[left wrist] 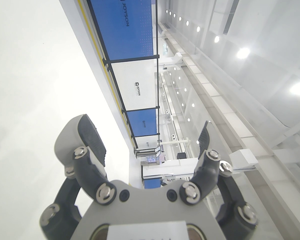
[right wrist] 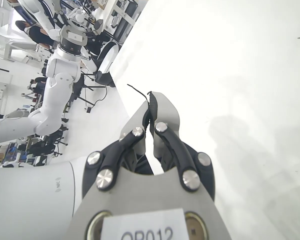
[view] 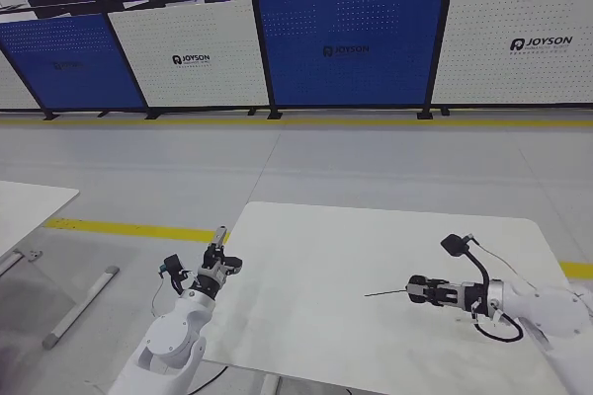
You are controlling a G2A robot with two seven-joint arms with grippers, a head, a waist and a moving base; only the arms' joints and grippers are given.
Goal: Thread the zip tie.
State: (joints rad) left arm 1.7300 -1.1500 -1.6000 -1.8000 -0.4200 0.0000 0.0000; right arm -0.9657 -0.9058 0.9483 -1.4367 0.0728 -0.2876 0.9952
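A thin black zip tie (view: 385, 292) sticks out leftward from my right gripper (view: 413, 290), which hovers over the right half of the white table (view: 376, 237). In the right wrist view the right gripper (right wrist: 149, 101) is shut on the zip tie (right wrist: 137, 91), whose free end pokes past the fingertips. My left gripper (view: 217, 259) stands at the table's left edge, pointing up and away. Seen from its own wrist camera, the left gripper (left wrist: 150, 133) is open with nothing between its fingers (left wrist: 90, 136).
Blue and white partition panels (view: 346, 49) stand behind a yellow floor line (view: 128, 229). A second white table (view: 20, 212) sits at the far left. The left arm (right wrist: 62, 58) appears beyond the table edge in the right wrist view.
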